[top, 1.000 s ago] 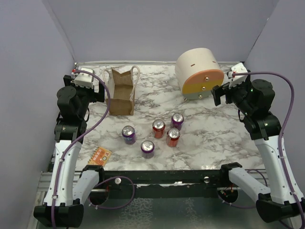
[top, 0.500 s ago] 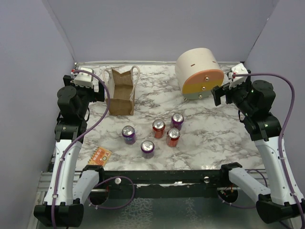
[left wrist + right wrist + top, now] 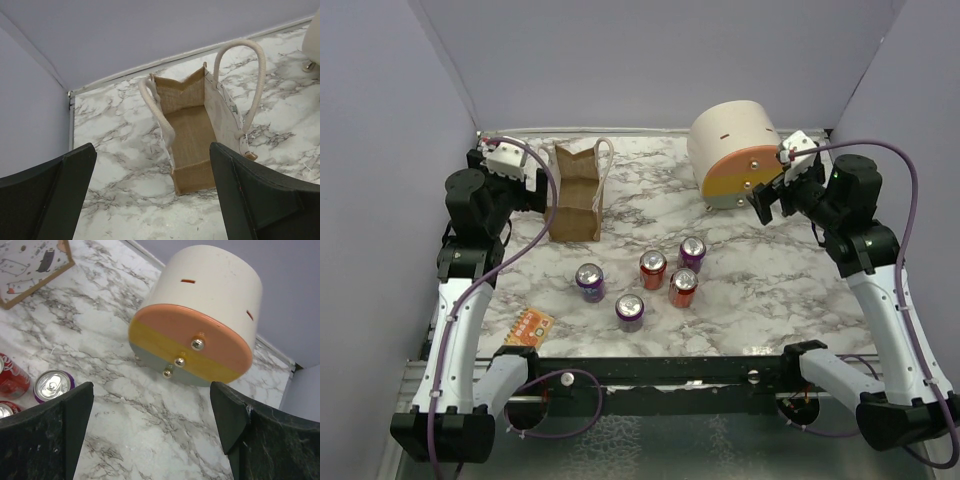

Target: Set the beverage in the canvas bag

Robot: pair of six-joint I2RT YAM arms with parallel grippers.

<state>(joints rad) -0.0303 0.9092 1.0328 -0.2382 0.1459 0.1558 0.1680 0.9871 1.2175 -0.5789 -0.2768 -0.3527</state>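
The canvas bag is a tan tote with cream loop handles, standing open at the back left. In the left wrist view it lies just ahead, its inside empty. Several beverage cans stand mid-table: purple ones and red ones. My left gripper is open and empty, just left of the bag, jaws wide apart. My right gripper is open and empty, in front of the cream cylinder, above bare table. A purple can shows at its lower left.
A large cream cylinder with an orange-yellow face lies at the back right, close ahead of my right gripper. An orange snack packet lies near the front left edge. Grey walls enclose the marble table.
My right gripper has swung left and forward, toward the front of the cylinder. My left gripper has shifted slightly right toward the bag. Cans and bag have not moved.
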